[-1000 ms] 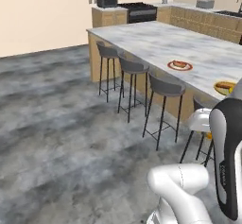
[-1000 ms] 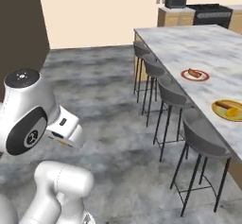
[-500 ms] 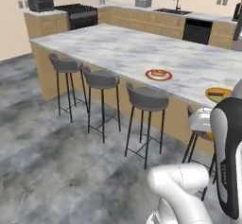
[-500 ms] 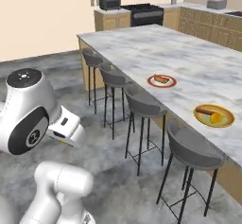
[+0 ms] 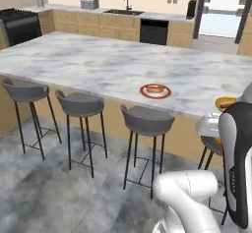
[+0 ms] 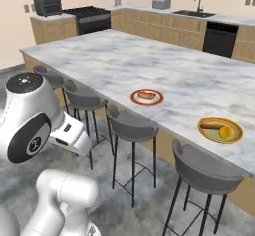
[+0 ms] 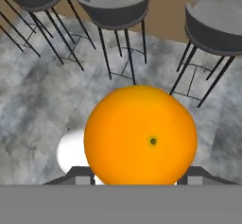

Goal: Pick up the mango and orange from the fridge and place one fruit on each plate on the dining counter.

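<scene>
The orange [image 7: 141, 134], a smooth bright ball, sits between the dark fingertips [image 7: 79, 175] of my gripper [image 7: 141, 173], which is shut on it above the grey floor. The dining counter [image 5: 98, 65] [image 6: 124, 60] carries both plates. The red-rimmed plate [image 5: 155, 90] [image 6: 147, 96] holds a small reddish-brown item. The yellow-rimmed plate [image 5: 225, 102] [image 6: 220, 130] holds a brown item and a yellow-orange lump [image 6: 225, 132]; I cannot tell whether that is the mango. The fridge is in view behind the counter.
Grey stools [image 5: 147, 120] [image 6: 130, 125] line the near side of the counter, between the base and the plates. A wall counter with sink [image 5: 123, 11], a dishwasher [image 6: 218, 38] and a stove [image 6: 92, 18] stand behind.
The base has turned and driven, so the whole scene shifted: the counter now lies broadside ahead and both plates are closer. The things on the counter have not moved.
</scene>
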Available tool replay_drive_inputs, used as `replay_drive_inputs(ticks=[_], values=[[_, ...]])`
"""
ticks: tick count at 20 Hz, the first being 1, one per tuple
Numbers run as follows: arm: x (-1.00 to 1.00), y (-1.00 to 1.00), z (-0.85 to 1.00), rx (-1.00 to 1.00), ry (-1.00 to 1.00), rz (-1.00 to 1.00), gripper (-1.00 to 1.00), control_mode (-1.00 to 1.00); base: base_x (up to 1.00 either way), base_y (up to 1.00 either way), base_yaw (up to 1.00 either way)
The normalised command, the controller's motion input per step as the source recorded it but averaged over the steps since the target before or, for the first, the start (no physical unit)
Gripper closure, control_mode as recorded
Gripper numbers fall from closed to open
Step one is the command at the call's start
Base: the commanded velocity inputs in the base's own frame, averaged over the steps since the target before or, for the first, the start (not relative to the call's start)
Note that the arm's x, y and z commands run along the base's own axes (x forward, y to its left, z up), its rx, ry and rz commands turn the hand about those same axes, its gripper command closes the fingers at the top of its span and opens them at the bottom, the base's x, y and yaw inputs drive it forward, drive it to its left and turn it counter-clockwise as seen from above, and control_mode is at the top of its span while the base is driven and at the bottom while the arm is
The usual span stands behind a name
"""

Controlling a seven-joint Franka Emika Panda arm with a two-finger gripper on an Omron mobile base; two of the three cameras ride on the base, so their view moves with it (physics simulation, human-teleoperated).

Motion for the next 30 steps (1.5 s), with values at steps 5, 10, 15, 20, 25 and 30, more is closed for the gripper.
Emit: replay_drive_inputs(ticks=[5,10,15,20,25,30], values=[[0.0,0.0,0.0,0.0,0.0,0.0,1.0,1.0,1.0,0.51,-0.49],[0.0,0.0,0.0,0.0,0.0,0.0,1.0,1.0,1.0,0.41,-0.49],[0.0,0.0,0.0,0.0,0.0,0.0,1.0,1.0,0.71,0.05,-0.34],[0.0,0.0,0.0,0.0,0.0,0.0,1.0,1.0,0.28,0.04,-0.09],[0.0,0.0,0.0,0.0,0.0,0.0,1.0,1.0,0.53,0.26,-0.06],[0.01,0.0,0.0,0.0,0.0,0.0,1.0,-1.0,0.1,0.07,0.0]])
